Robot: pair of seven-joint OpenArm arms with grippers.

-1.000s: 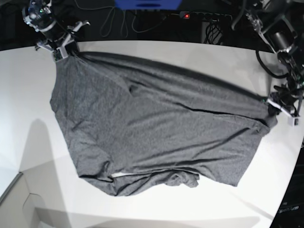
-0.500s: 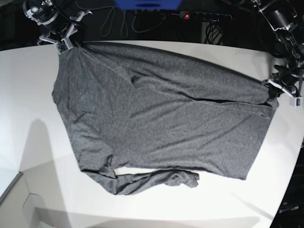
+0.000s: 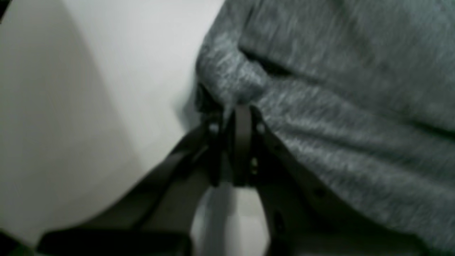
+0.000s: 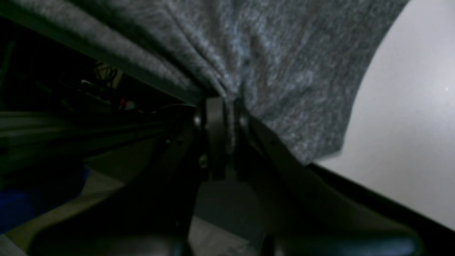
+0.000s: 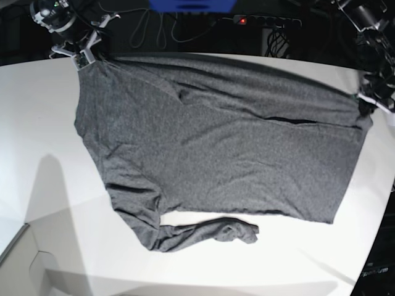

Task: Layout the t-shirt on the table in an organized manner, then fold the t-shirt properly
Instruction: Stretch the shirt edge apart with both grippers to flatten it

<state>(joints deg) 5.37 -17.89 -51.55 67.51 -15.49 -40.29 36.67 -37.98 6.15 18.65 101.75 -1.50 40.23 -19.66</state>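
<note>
Fabric fills the view: the dark heather-grey knit t-shirt (image 5: 216, 148) lies spread across the smooth white table (image 5: 37, 185), no print or label readable on it. At far left, the right gripper (image 5: 83, 58) has its jaws pressed together on a bunched shirt corner near the table's back edge. One sleeve (image 5: 210, 233) trails along the front. At far right, the left gripper (image 5: 365, 105) pinches the opposite corner likewise.

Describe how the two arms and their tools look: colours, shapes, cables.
Both arms are black, with rounded cylindrical joints and loose black cables. The right tool has pale grey fittings near its tip; the left tool shows a white piece. Up close, the fingers are slim, flat black bars with small screws.
</note>
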